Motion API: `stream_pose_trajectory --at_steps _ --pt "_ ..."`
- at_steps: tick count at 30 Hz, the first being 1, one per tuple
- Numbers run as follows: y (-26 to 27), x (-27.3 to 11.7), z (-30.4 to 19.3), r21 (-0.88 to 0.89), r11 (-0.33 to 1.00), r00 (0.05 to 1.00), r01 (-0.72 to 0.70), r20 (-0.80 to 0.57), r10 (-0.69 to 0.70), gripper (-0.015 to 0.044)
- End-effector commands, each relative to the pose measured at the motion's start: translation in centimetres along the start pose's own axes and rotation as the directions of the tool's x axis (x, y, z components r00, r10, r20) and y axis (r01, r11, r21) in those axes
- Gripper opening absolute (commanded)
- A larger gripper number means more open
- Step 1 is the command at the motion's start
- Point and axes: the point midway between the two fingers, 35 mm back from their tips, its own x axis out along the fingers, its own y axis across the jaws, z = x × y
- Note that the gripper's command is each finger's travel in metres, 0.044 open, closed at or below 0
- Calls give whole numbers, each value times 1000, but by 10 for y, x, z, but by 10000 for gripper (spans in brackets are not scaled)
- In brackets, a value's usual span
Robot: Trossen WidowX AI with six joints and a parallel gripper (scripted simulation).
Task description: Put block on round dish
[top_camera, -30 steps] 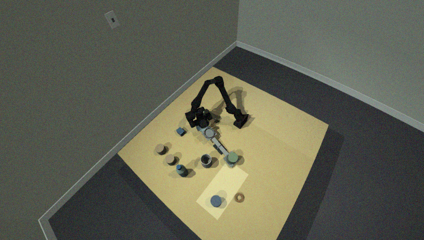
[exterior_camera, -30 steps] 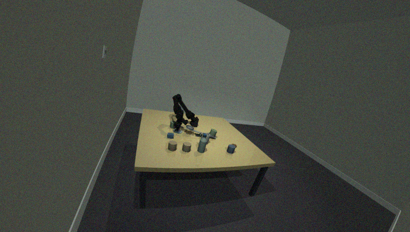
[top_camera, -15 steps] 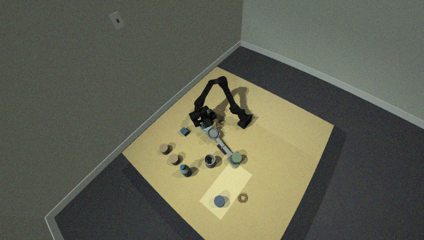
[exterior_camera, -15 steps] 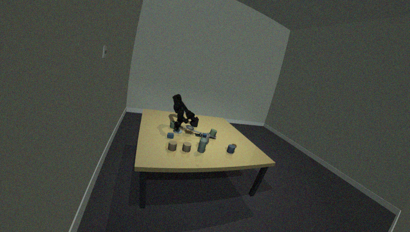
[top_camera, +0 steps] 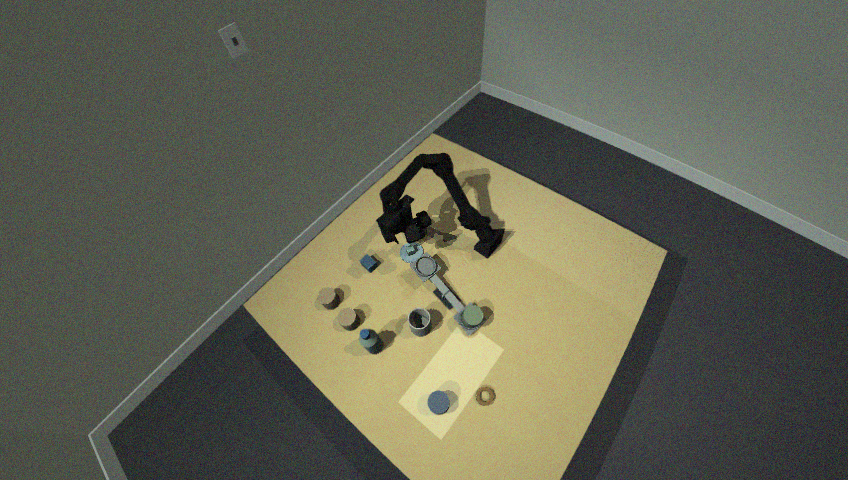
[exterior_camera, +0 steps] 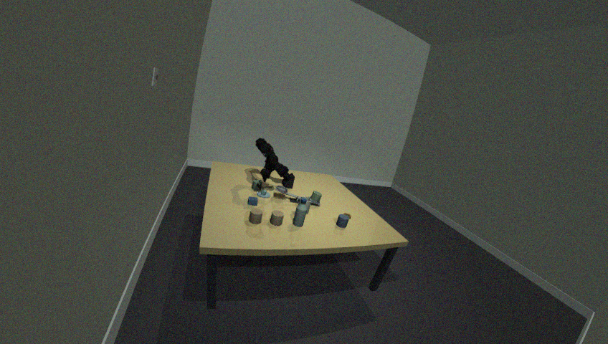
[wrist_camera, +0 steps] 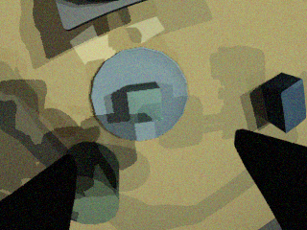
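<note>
Release looks done: the small green block rests on the round pale-blue dish, so the black hand hangs above it spread wide and empty.

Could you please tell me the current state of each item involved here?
Gripper: open, holding nothing.
Block: resting on the dish.
Dish: bearing the block, no cup above it.
Cup by the dish: off the balance, on the table.
Cup on the balance: upright on its end.
Balance: one end without a cup.
</note>
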Motion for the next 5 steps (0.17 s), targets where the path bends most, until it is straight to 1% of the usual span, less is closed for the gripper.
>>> stream_pose_trajectory --at_steps 1,5 --pt "0 -3 0 0 1000 1000 -5 -4 5 440" --pt "0 -3 0 0 1000 1000 -5 -4 5 440"
